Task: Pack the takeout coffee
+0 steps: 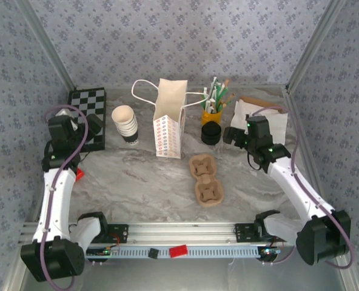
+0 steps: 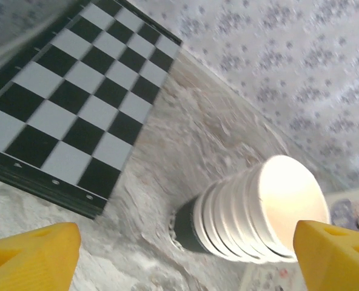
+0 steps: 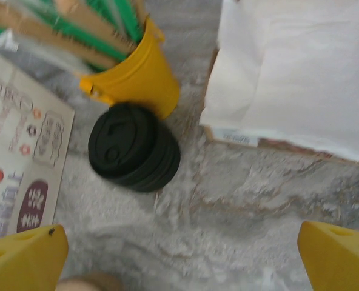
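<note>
A stack of nested paper cups (image 1: 125, 123) (image 2: 258, 209), dark below with cream rims, stands left of the white dotted paper bag (image 1: 169, 121). The single lidded takeout coffee is out of view. My left gripper (image 1: 91, 125) (image 2: 185, 254) hovers open just left of the stack, and its yellow fingertips (image 2: 34, 254) hold nothing. A stack of black round lids (image 1: 211, 132) (image 3: 134, 147) sits in front of a yellow bucket (image 3: 137, 79). My right gripper (image 1: 234, 134) (image 3: 182, 257) is open and empty, just right of the lids.
A checkerboard (image 1: 91, 115) (image 2: 64, 103) lies at the back left. The bucket of stirrers (image 1: 211, 112) and white napkins (image 1: 258, 115) (image 3: 295, 73) are at the back right. A brown pulp cup carrier (image 1: 205, 180) lies mid-table. Patterned walls enclose the table.
</note>
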